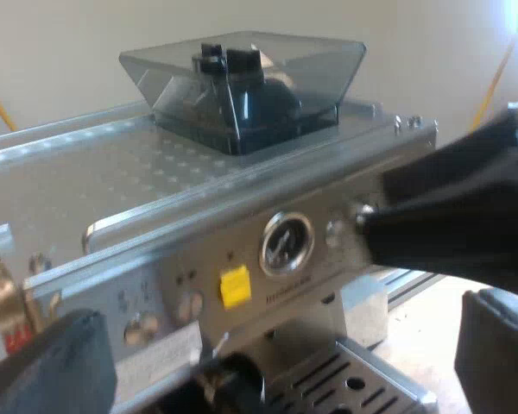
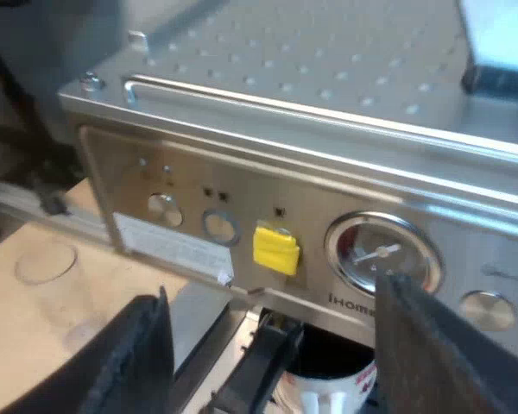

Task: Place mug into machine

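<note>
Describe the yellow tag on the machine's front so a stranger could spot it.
Start at the espresso machine, the steel box with a bean hopper on top. On its front panel the yellow tag sits between the round gauge and a round button. It alone is square and yellow; its neighbours are round and silver.

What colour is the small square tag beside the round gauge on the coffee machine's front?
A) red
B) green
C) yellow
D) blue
C: the square tag stuck on the front of the coffee machine, close to the round gauge, is plainly yellow in both wrist views.
</note>
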Robot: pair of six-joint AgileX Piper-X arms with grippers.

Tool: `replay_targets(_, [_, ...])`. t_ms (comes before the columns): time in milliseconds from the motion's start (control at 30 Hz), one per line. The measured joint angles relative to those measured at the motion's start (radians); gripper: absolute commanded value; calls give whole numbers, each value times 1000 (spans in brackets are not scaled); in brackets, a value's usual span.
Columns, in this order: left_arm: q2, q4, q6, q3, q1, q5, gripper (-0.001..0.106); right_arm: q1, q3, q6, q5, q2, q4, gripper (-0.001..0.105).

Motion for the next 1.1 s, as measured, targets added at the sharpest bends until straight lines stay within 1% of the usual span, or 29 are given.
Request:
replay_targets(100, [79, 3, -10, -57, 4, -29, 82, -6, 0, -23, -30, -40, 37, 54])
replay_targets(133, [100, 4, -12, -71, 12, -30, 82, -18, 0, -35, -60, -67, 63, 54])
replay_targets(167, [126, 7, -15, -93, 21, -32, 82, -18, 0, -35, -60, -67, 63, 54])
replay_targets(200, [156, 4, -26, -121, 40, -33, 82, -30, 0, -41, -82, -92, 91, 54])
replay_targets(233, [204, 3, -36, -156, 77, -39, 82, -107, -24, -42, -126, -180, 209, 54])
replay_targets(267, [229, 10, -39, -174, 103, -39, 82, -140, -37, -42, -129, -204, 241, 54])
replay_targets(300, [248, 21, -39, -191, 123, -24, 82, -154, -45, -43, -137, -219, 267, 54])
replay_targets(333, [277, 24, -39, -225, 174, -10, 82, -207, -53, -46, -161, -247, 320, 54])
replay_targets(367, [298, 22, -42, -250, 213, -9, 82, -223, -57, -46, -164, -258, 328, 54])
replay_targets(433, [314, 28, -42, -269, 274, -13, 82, -313, -65, -46, -194, -312, 379, 54])
replay_targets(467, [317, 28, -42, -275, 306, -11, 82, -322, -65, -46, -202, -317, 388, 54])
replay_targets(500, [317, 28, -42, -276, 313, -12, 82, -379, -65, -47, -222, -334, 406, 54])
replay_targets(533, [318, 32, -42, -277, 325, -9, 82, -487, -70, -47, -269, -362, 441, 54])
replay_targets(600, [315, 38, -42, -282, 384, 11, 82, -563, -69, -53, -311, -374, 463, 54])
replay_targets(633, [314, 40, -42, -283, 394, 16, 82, -633, -69, -65, -356, -377, 477, 54])
replay_targets(700, [312, 41, -42, -283, 405, 20, 82, -699, -69, -70, -389, -377, 490, 54])
replay_targets(733, [312, 40, -42, -283, 407, 20, 82, -781, -69, -70, -448, -381, 506, 54])
replay_targets(767, [292, 112, -34, -283, 480, 26, 82, -792, -69, -70, -466, -382, 508, 54])
replay_targets(800, [288, 129, -25, -283, 498, 24, 82, -895, -69, -77, -519, -384, 518, 54])
replay_targets(833, [283, 154, -8, -283, 537, 3, 82, -915, -69, -86, -529, -386, 522, 54])
replay_targets(900, [278, 175, 6, -283, 584, -39, 82, -1037, -69, -110, -547, -392, 537, 54])
replay_targets(933, [276, 183, 10, -283, 599, -39, 82, -1103, -69, -114, -547, -397, 537, 54])
replay_targets(967, [276, 187, 14, -283, 607, -51, 82, -1134, -69, -116, -547, -401, 537, 54])
replay_targets(1000, [271, 201, 17, -283, 627, -68, 82, -1157, -67, -117, -540, -409, 537, 54])
replay_targets(1067, [258, 232, 19, -283, 635, -108, 82, -1168, -67, -124, -527, -425, 546, 54])
replay_targets(1100, [243, 257, 22, -283, 636, -147, 82, -1168, -67, -134, -531, -441, 551, 54])
